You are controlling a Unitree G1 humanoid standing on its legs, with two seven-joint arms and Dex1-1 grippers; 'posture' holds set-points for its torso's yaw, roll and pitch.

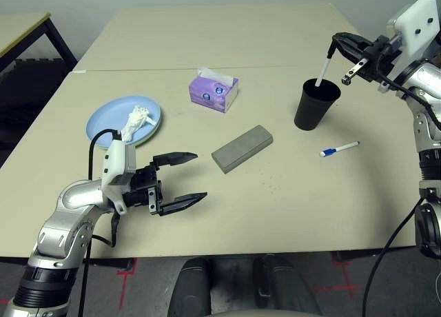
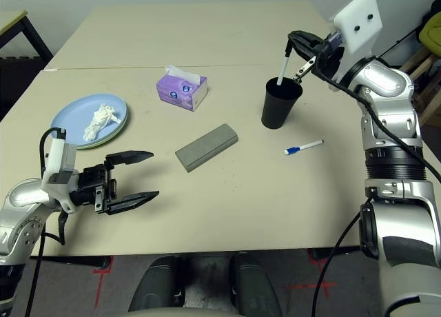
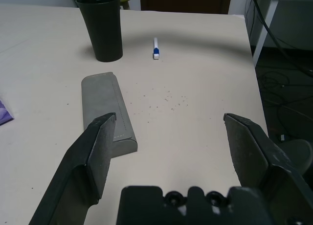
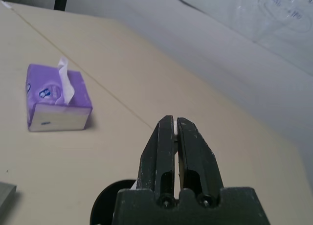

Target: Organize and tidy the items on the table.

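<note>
Gripping a white marker (image 1: pixel 322 72) between its closed fingers, the right gripper (image 1: pixel 333 47) hangs at two o'clock on the pale, smooth tabletop (image 1: pixel 275 220), above the black cup (image 1: pixel 313 114). The marker's lower end is inside the cup, a round, upright, tapering vessel with a wide mouth. At nine o'clock, the round light blue plate (image 1: pixel 103 120) sits on the pale green plate (image 2: pixel 110 140) and bears a crumpled, soft white tissue (image 1: pixel 137 121). At twelve o'clock, the boxy purple tissue box (image 1: pixel 213 94) has a white sheet poking from its top. The grey glasses case (image 1: pixel 242 149), an oblong block with a matte surface, lies near the dial's centre. A second, blue-capped marker (image 1: pixel 340 149) lies at three o'clock. At eight o'clock, the left gripper (image 1: pixel 201 175) holds its angular black fingers wide apart, with nothing between them.
</note>
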